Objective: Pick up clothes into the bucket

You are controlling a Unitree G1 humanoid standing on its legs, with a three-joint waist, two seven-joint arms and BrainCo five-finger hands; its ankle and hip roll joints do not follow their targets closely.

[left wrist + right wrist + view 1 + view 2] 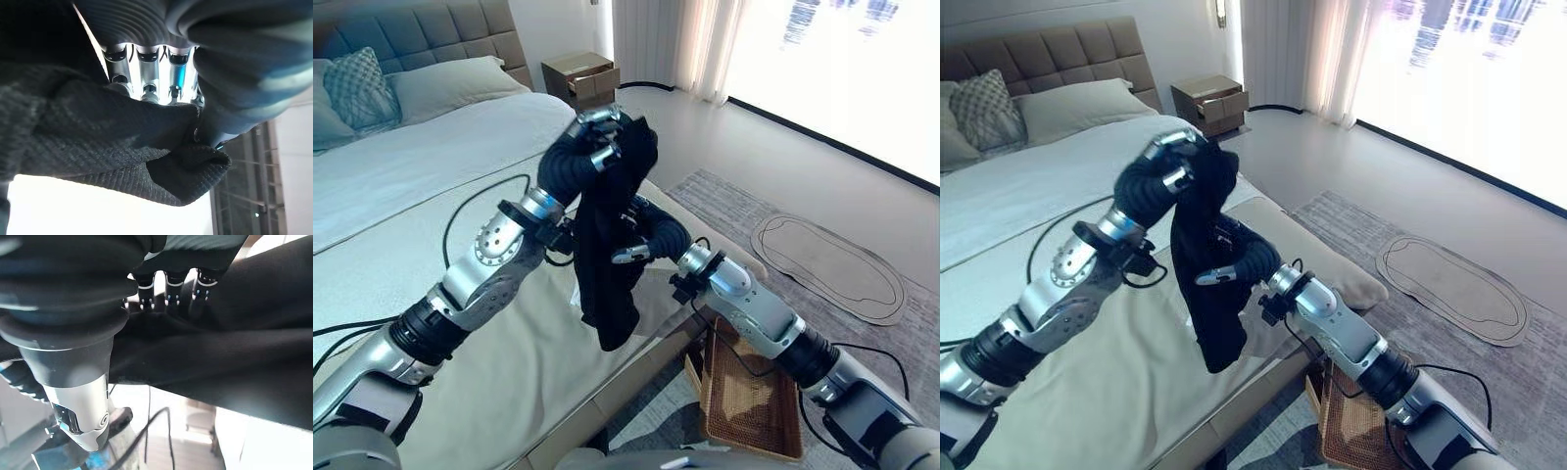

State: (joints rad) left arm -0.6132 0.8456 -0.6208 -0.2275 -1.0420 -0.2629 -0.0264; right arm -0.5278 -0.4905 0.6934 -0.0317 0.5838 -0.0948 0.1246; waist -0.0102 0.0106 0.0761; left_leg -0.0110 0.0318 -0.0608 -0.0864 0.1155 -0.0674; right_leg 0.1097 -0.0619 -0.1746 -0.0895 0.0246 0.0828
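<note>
A black garment (607, 284) hangs in the air over the bed's near edge, its lower end dangling free. My left hand (594, 137) is raised and shut on the garment's top, fingers (146, 73) curled into the dark knit cloth (112, 142). My right hand (641, 240) is lower, open at the garment's middle, its fingers (168, 289) spread against the black cloth (234, 362). A brown wicker basket (744, 406) stands on the floor beside the bed, under my right forearm, to the right of and below the garment.
The bed (431, 176) with pale sheets lies to the left, with pillows (357, 88) at the headboard. A wooden nightstand (580, 76) stands beyond it. A grey rug (724, 206) with an oval mat (827, 264) covers the floor on the right.
</note>
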